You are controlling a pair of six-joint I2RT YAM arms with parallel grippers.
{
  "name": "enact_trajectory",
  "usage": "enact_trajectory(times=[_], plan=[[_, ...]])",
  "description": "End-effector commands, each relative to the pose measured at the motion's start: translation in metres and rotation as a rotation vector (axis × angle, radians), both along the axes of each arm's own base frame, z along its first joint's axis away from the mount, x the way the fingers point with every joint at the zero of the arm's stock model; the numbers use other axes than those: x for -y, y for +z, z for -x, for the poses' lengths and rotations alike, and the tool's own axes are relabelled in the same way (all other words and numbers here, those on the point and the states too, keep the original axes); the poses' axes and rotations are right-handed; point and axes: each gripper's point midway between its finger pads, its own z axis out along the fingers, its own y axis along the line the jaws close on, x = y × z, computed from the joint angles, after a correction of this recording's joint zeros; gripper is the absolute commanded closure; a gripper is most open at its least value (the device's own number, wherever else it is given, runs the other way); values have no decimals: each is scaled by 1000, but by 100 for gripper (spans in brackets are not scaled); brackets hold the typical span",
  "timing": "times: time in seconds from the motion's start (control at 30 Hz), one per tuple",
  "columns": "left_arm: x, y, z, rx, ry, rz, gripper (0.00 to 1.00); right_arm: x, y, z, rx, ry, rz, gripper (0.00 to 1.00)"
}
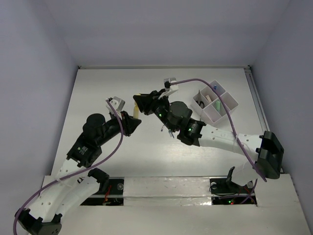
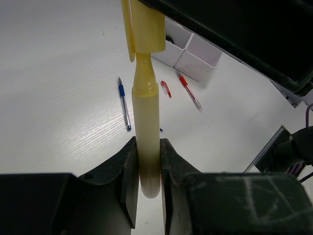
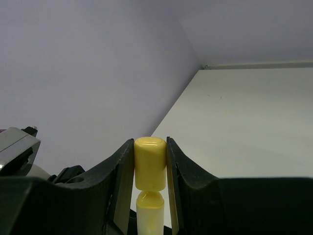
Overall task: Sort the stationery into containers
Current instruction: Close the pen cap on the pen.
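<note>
The highlighter stick [image 2: 145, 112] hung over mid-table, one end between the left gripper's [image 2: 147, 154] jaws, the other in the right gripper [image 3: 150, 152]. On the table [image 1: 98, 93] below lay a pen [image 2: 123, 103] and a second pen [image 2: 188, 92], apart. The second lay nearer the tray [image 2: 195, 56], which stood towards the far right.

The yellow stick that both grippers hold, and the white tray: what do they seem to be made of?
Yellow stick: probably plastic, smooth and slightly translucent; soft highlights run along its pale body, and its cap is a deeper, glossy yellow. White tray: likely hard plastic, opaque, with thin straight walls and a faint sheen.
</note>
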Motion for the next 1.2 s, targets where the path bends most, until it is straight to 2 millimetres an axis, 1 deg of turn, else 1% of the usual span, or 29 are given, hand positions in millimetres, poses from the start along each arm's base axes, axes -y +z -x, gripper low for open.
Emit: enact_trajectory(times=[0.0,0.07,0.1,0.23,0.27,0.37,0.53,0.57,0.7,0.77,0.87,1.03,1.13,1.17], plan=[[-2,23,-5,83,20,39,100,-2,6,13,10,23,-35,100],[-2,23,-5,84,21,40,100,-3,-2,13,1,27,-25,100],[-2,24,-5,85,20,41,100,-8,-5,17,-3,42,-20,100],[-2,25,-4,90,15,45,100,-12,-18,17,-20,47,-7,100],[-2,24,-4,88,15,44,100,-14,-21,21,-23,56,-2,100],[0,24,-4,85,6,44,100,-15,-25,19,-24,48,2,100],[1,24,-3,87,0,46,100,-14,-22,17,-6,35,2,100],[1,25,-2,88,-4,47,100,-15,-20,20,-2,42,0,100],[3,25,-1,89,-20,50,100,-17,-18,20,5,41,11,100],[4,25,0,87,-27,52,100,-17,-12,19,13,42,5,100],[3,28,1,97,-24,57,100,-17,-9,19,18,38,5,100],[1,33,3,116,-19,71,100,-15,-13,19,20,37,7,100],[-1,32,0,111,5,64,100,-17,-16,24,22,64,6,100],[-5,31,-4,107,29,59,100,-15,-15,25,22,66,-1,100]])
